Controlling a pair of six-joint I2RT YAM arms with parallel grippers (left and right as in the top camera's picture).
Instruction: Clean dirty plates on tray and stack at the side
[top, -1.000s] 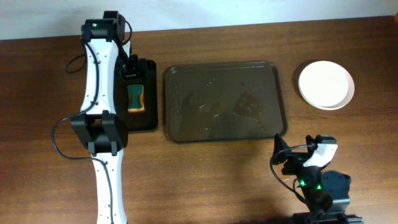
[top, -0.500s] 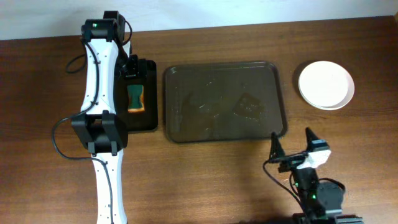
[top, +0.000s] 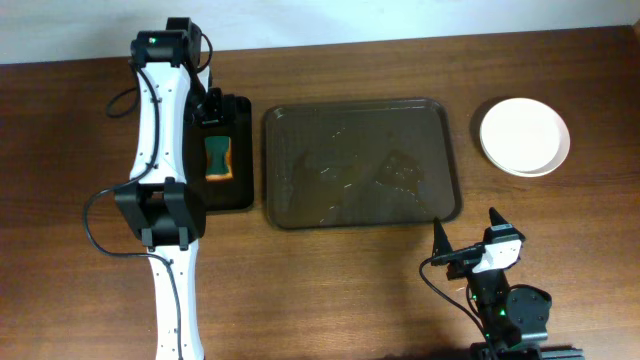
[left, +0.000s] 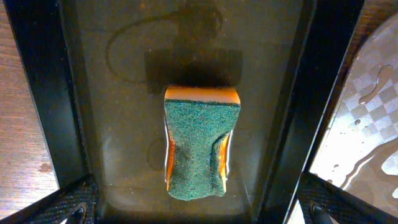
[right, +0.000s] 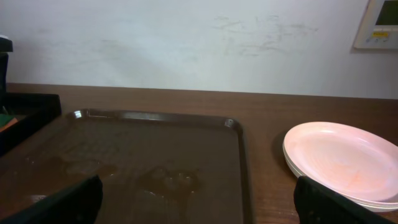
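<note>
The stack of round white plates (top: 524, 136) sits far right, past the wet brown tray (top: 300, 140). The right gripper (top: 468, 232), jaws wide, is nearer them. The left gripper (left: 199, 208), wide too, hangs over the green-and-orange sponge (left: 198, 149).

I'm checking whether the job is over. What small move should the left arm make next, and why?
Probably lift the left gripper straight up from the sponge. The tray holds only wet streaks, no plates; the plates sit stacked beside it; the sponge lies loose in its black tub, jaws open.
</note>
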